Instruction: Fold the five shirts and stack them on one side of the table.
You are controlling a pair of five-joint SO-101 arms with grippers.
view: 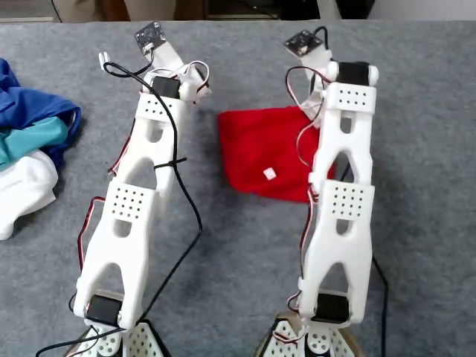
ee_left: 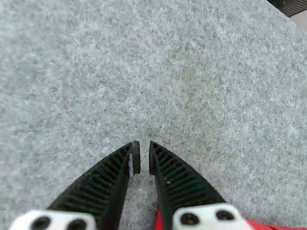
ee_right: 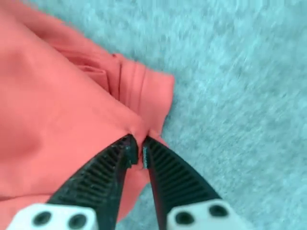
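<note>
Found the right gripper [ee_right: 139, 149] pinched shut on a raised fold at the edge of the red shirt [ee_right: 57, 96]. Found the left gripper [ee_left: 141, 160] drawn in to a thin slit with nothing between its tips, low over the bare grey table [ee_left: 144, 72] just beside the red shirt. Saw that shirt lying mid-table, partly under the right arm [view: 346, 186]. Noted, well apart at the table's left edge, a loose heap of blue shirt [view: 30, 104], teal shirt [view: 30, 140] and white shirt [view: 26, 190].
</note>
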